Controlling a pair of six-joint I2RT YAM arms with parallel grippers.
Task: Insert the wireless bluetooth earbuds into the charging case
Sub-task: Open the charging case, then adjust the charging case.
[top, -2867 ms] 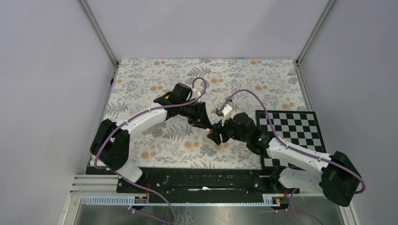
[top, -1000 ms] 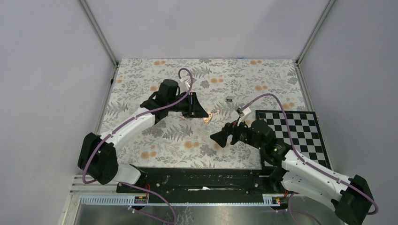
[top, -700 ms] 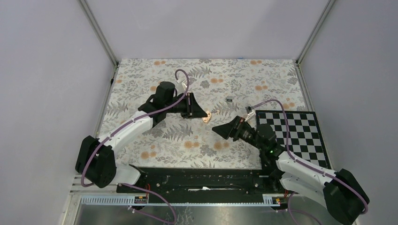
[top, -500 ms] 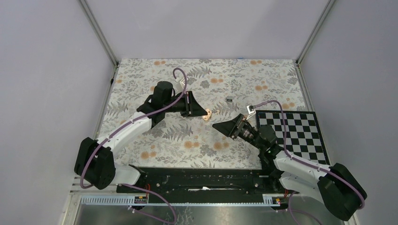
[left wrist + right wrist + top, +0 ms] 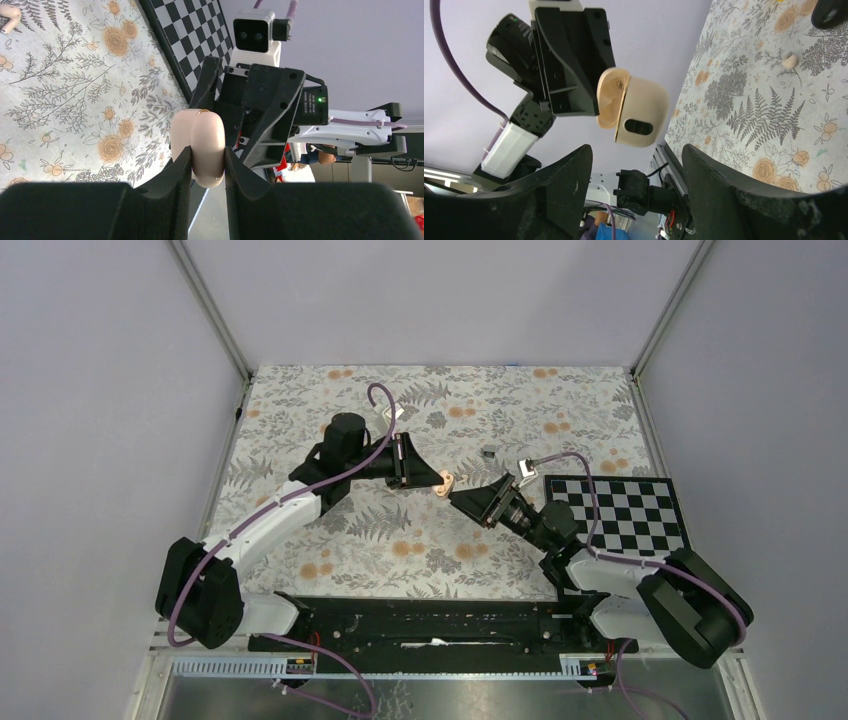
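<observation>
While the left gripper (image 5: 206,152) squeezes the small peach rounded plastic charging case (image 5: 197,127) up in the air, lid a bit open, the right gripper (image 5: 634,167) faces it with fingers spread apart, holding nothing. One tiny peach earbud (image 5: 790,61) lies on the flowery cloth (image 5: 744,125).

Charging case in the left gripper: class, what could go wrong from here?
1. The left gripper pinches the charging case by one end only, so a nudge from the open right gripper could twist it loose.
2. Its lid stands only partly open; the right gripper could knock it shut.
3. An earbud lies loose on the cloth, tiny and easy to fumble.
</observation>
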